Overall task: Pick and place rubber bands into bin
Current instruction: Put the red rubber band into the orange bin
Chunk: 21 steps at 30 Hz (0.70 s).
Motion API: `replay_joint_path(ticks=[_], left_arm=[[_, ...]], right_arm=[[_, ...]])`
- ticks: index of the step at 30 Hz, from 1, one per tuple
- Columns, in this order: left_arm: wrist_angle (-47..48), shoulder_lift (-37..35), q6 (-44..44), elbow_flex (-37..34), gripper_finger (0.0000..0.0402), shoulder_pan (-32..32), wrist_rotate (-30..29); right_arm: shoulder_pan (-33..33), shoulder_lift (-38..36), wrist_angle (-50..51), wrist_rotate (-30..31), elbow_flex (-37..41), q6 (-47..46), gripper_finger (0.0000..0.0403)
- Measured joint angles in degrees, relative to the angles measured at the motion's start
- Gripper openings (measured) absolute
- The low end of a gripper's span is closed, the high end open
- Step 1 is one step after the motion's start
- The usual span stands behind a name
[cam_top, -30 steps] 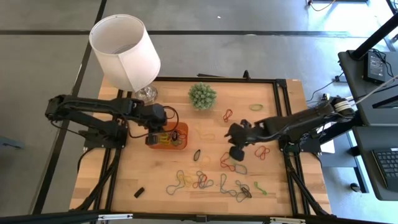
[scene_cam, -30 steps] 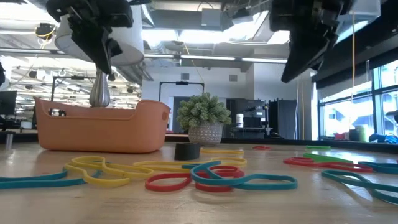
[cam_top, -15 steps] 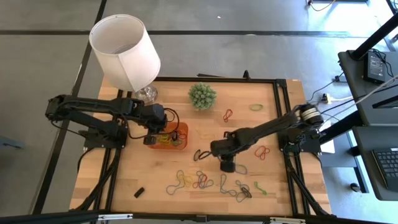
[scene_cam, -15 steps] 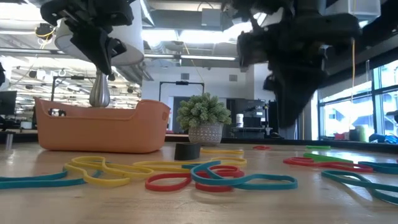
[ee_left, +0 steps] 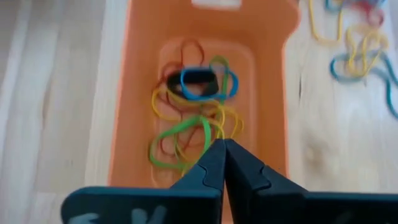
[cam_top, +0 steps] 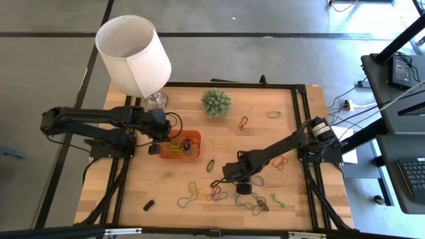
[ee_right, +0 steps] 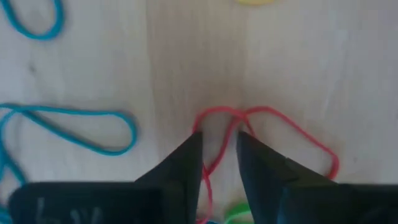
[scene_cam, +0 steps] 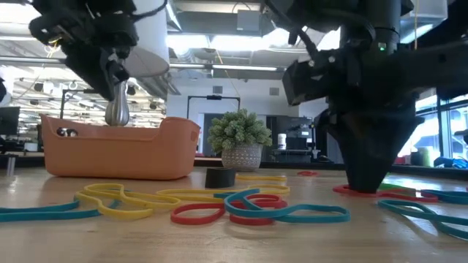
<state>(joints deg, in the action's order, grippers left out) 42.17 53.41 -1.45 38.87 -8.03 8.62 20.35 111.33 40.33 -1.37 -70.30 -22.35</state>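
Right gripper (ee_right: 219, 152) dropped to table, part-open astride red band (ee_right: 273, 134) (L shut).

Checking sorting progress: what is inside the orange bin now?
The bin holds tangled rubber bands: yellow, green, red, blue, black. The shut left gripper hides part of the pile.

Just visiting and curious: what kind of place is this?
Probably a robotics lab in an open office: two arms work at a framed wooden table, exposed ceiling ducts overhead, a desk with a keyboard alongside.
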Motion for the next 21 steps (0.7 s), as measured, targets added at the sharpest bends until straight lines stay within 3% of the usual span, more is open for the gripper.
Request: replay_joint_path(ticks=[3, 8, 16, 21], left_arm=[[-1.2, -3.2, 0.7, 0.0, 0.0001, 0.0, -0.1], [-1.2, -8.1, 2.7, 0.0, 0.0002, 0.0, -0.3], [-1.7, -11.9, 3.7, 0.0, 0.0003, 0.1, -0.3], [-1.7, -12.0, 3.9, 0.0, 0.0001, 0.1, -0.3]], right_arm=[[0.3, 0.7, -0.6, 0.6, 0.0, -2.6, 0.0081], [0.4, 0.6, -0.2, 2.2, -0.1, -7.6, 0.0011], [-0.2, -4.7, -1.0, 8.8, -2.6, -7.5, 0.0003], [-1.7, -8.8, -0.3, 16.1, -7.6, -6.2, 0.0002]])
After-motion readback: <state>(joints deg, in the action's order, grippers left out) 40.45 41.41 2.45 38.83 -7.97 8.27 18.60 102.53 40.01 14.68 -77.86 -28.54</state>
